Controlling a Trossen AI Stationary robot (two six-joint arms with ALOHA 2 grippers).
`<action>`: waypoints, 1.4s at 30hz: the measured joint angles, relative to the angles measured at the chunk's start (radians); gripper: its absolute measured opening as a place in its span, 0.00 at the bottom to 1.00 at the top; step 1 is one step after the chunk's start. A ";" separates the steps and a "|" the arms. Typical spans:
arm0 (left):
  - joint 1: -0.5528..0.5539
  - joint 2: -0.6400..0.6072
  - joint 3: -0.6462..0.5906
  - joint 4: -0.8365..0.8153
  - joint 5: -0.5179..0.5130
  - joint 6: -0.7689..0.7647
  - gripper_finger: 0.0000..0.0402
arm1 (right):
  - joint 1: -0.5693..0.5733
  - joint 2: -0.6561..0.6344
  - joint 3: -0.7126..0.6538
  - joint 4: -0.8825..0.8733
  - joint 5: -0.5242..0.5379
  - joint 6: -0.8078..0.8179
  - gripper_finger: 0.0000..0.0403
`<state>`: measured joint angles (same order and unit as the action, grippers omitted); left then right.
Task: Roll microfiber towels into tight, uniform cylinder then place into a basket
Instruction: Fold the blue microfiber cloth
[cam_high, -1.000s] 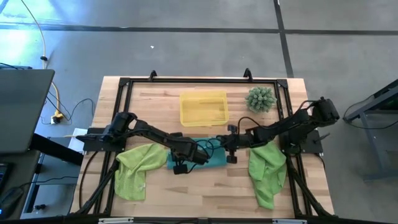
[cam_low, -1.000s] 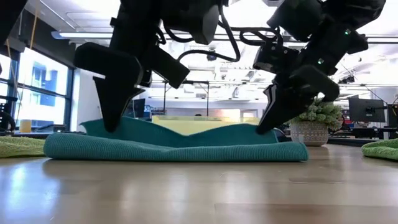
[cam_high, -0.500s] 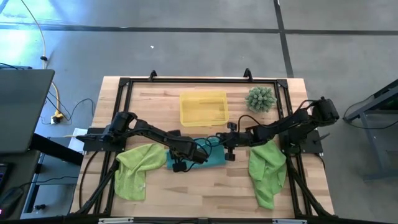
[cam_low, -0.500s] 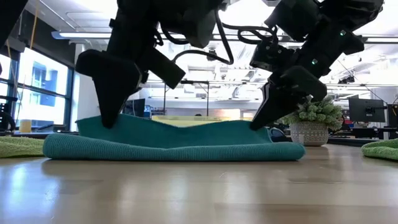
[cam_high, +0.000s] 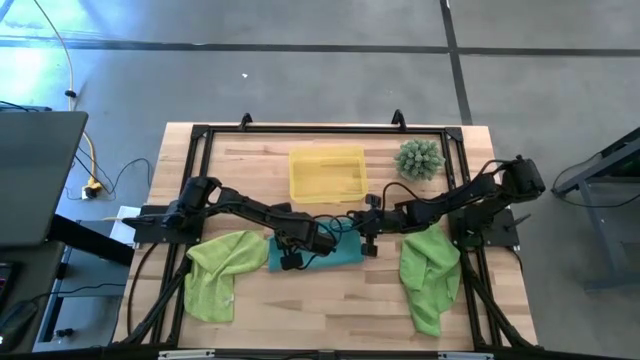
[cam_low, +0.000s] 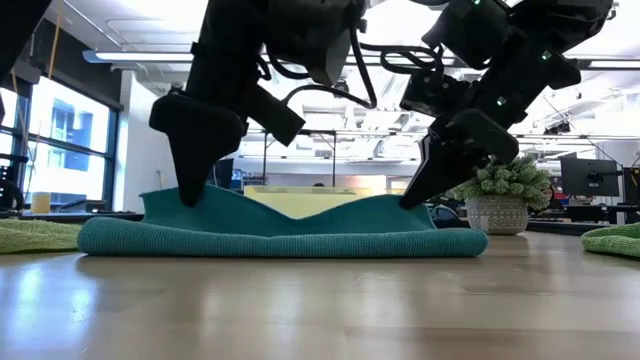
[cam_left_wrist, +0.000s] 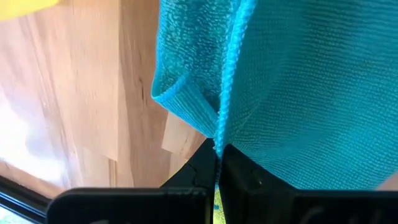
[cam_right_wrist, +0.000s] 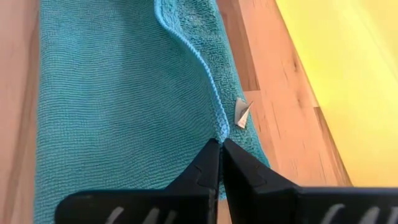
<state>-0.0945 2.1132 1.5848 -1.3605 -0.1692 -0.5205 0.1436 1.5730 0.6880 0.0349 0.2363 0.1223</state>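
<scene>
At frame centre, the teal towel's (cam_high: 330, 252) far edge is pinched by the left gripper (cam_high: 296, 247) and right gripper (cam_high: 367, 236), below the yellow basket (cam_high: 327, 175).

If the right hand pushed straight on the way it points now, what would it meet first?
Most likely the teal towel itself: the right hand is shut on its edge, and teal cloth fills the wrist view ahead of it. Depth is unclear.

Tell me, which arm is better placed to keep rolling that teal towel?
Neither alone. The left tool and the right tool each pinch the raised edge of the teal towel, one near each end, so both should likely roll together.
</scene>
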 joint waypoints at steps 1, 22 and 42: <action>0.003 0.000 0.000 0.000 0.000 0.000 0.00 | 0.000 0.000 0.000 0.000 0.000 -0.004 0.01; 0.011 0.000 0.000 0.001 -0.038 0.000 0.00 | 0.026 -0.002 0.050 -0.011 0.163 -0.117 0.33; 0.014 0.000 0.000 0.001 -0.048 0.000 0.00 | -0.019 0.096 0.050 -0.118 0.038 0.237 0.33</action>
<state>-0.0807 2.1132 1.5848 -1.3597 -0.2169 -0.5209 0.1245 1.6694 0.7383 -0.0828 0.2738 0.3595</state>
